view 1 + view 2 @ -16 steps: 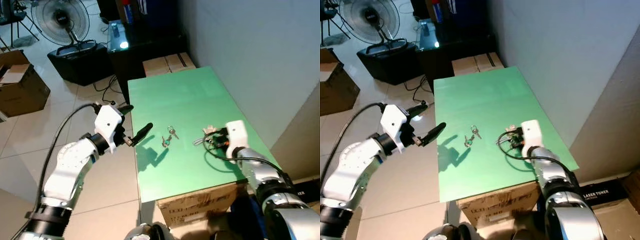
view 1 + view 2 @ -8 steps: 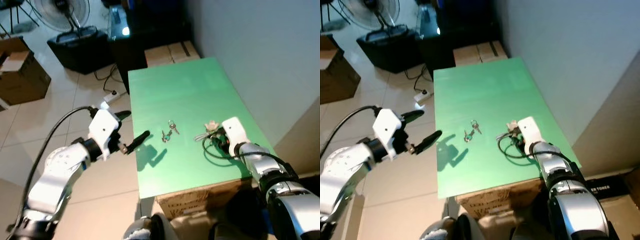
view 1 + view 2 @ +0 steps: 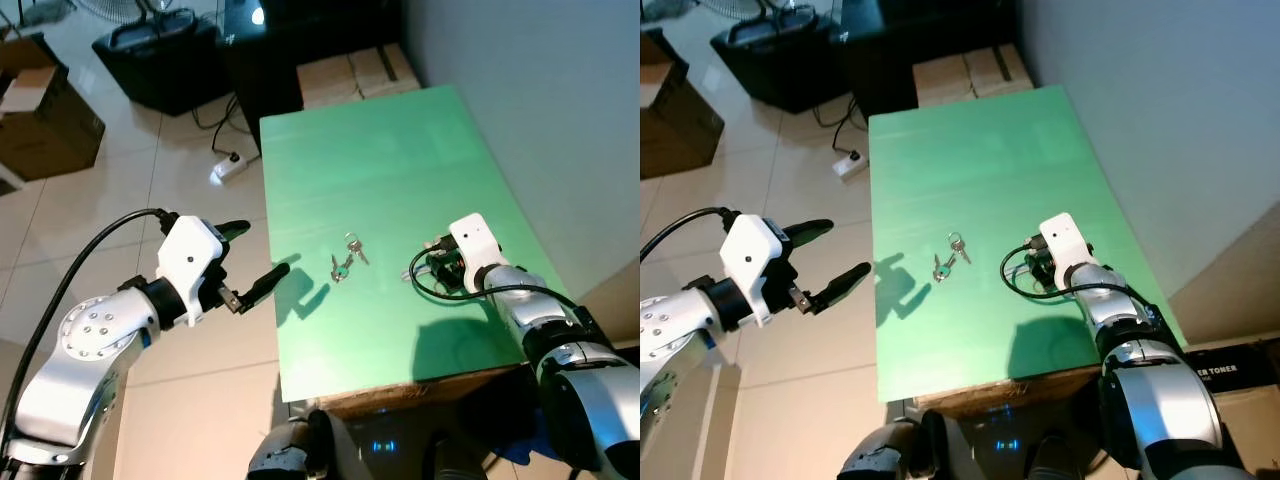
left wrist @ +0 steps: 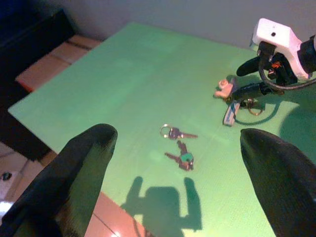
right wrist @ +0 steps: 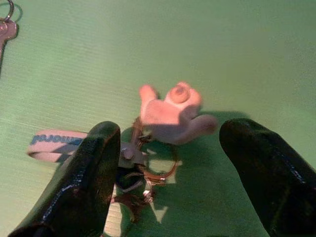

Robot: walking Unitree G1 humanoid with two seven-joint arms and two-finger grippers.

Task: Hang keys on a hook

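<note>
Three loose keys (image 3: pixel 345 262) lie in the middle of the green table (image 3: pixel 380 150), one on a ring and two joined with a green piece. A key bunch (image 5: pixel 148 170) with a pink charm (image 5: pixel 170 111) and a lettered tag (image 5: pixel 54 143) lies nearer the table's right edge. My right gripper (image 3: pixel 437 266) rests low over that bunch, open, its fingers (image 5: pixel 84 187) either side of the charm without closing on it. My left gripper (image 3: pixel 252 256) is open and holds nothing, hovering beside the table's left edge and facing the loose keys (image 4: pixel 177 145).
A grey wall runs along the table's right side. Behind the table stand cardboard boxes (image 3: pixel 345 75) and a dark cabinet (image 3: pixel 300 30). On the tiled floor to the left are a power strip (image 3: pixel 228 170), a black case (image 3: pixel 150 50) and a cardboard box (image 3: pixel 45 130).
The camera has shifted, looking more steeply down on the table. My left gripper has drawn back slightly from the table's left edge. My right gripper stays at the key bunch.
</note>
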